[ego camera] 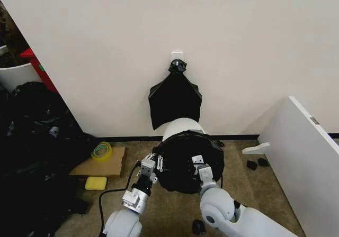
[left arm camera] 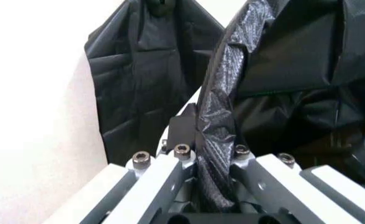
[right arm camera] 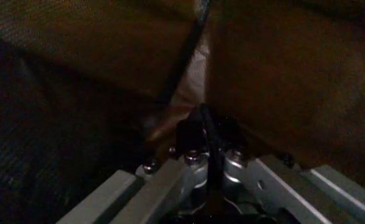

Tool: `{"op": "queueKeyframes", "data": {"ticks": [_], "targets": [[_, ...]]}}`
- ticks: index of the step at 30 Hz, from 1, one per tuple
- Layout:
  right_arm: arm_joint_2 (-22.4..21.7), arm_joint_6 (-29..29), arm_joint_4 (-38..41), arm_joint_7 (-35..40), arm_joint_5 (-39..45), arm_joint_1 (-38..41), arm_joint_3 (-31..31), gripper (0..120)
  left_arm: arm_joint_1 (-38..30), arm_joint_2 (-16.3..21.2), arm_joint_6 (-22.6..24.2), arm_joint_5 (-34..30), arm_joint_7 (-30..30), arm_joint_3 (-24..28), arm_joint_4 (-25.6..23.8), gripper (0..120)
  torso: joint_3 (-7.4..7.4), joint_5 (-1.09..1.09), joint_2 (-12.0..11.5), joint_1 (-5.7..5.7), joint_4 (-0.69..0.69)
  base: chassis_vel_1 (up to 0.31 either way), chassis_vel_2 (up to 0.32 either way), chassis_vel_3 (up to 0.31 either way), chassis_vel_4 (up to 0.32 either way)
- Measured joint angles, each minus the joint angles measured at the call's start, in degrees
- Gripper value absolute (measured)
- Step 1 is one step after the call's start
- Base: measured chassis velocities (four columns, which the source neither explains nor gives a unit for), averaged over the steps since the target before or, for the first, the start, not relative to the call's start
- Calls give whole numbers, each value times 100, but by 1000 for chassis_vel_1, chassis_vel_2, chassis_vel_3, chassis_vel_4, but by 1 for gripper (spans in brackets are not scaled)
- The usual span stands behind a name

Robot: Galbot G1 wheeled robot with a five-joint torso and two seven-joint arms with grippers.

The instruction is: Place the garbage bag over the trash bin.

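We read no brand, label or writing anywhere. Our 2 arms reach forward from the lower edge of the head view. The left gripper [ego camera: 149,164] sits at 9 o'clock on the trash bin [ego camera: 180,126], its fingers [left arm camera: 170,175] pinched onto a crinkled fold of the garbage bag [ego camera: 186,160]. The right gripper [ego camera: 200,166] sits inside the bin's mouth, just right of its centre, clamped on a thin edge of the same bag. The bag is stretched over the bin's mouth, pale wall showing behind. At 12 o'clock, a knotted bunch of black bags [ego camera: 175,100] hangs on the wall [ego camera: 238,46].
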Motion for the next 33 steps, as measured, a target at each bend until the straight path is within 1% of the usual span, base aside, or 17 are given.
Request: {"op": "queueKeyframes", "data": {"ticks": [2,3,6,7,8,10,13,14,16,18,20,21,23,25,26,29,33], "targets": [[52,202,-174,-214,-218,21,23,0,33,-9,-7,9,4,3,-9,0,0,0,0,0,0,0,0,0,0],[52,202,-174,-214,-218,21,23,0,33,-9,-7,9,4,3,-9,0,0,0,0,0,0,0,0,0,0],[101,650,-268,-508,-276,-12,30,0,33,-35,-9,23,7,7,4,0,0,1,0,0,0,0,0,0,0],[87,787,-208,-607,-279,-56,30,0,13,-44,-9,23,8,-9,37,0,0,1,0,0,0,0,0,0,0],[87,787,-208,-607,-279,-56,30,0,13,-44,-9,23,8,-9,37,0,0,1,0,0,0,0,0,0,0],[-1,868,109,-670,-190,-149,20,0,-27,-49,-9,23,8,-52,110,0,0,0,0,0,-1,0,0,0,0],[-66,748,336,-599,-8,-198,11,0,-38,-51,-11,23,10,-66,131,0,0,0,0,0,-1,0,0,0,0],[-89,630,434,-507,137,-208,10,0,-40,-52,-17,23,16,-68,138,0,0,0,0,0,-1,0,0,0,0],[-95,171,585,-187,658,-182,9,0,-41,-65,-64,35,57,-62,142,0,0,0,0,0,-1,0,0,0,0],[-91,112,585,-153,714,-174,6,0,-39,-68,-70,38,62,-60,141,0,0,0,0,0,-1,0,0,0,0],[-34,-160,461,9,926,-77,-102,0,-5,-70,-126,51,112,-49,98,0,0,1,0,0,-1,0,0,0,0],[-18,-189,422,29,935,-54,-130,0,4,-67,-138,52,123,-47,84,0,0,1,0,0,-1,0,0,0,0],[29,-242,308,72,892,14,-192,0,33,-61,-156,57,141,-44,46,0,0,0,0,0,-1,0,0,0,0],[112,-268,45,88,611,139,-272,0,99,-41,-159,57,149,-41,-31,0,0,1,0,0,0,0,0,0,0],[112,-268,45,88,611,139,-272,0,99,-41,-159,57,149,-41,-31,0,0,1,0,0,0,0,0,0,0],[176,-233,-280,30,161,277,-316,0,168,-25,-140,30,146,-33,-110,0,0,1,0,0,0,0,0,0,0],[178,-201,-414,-22,-58,314,-321,0,193,-18,-110,8,144,-30,-136,0,0,1,0,0,0,0,0,0,0]]}}
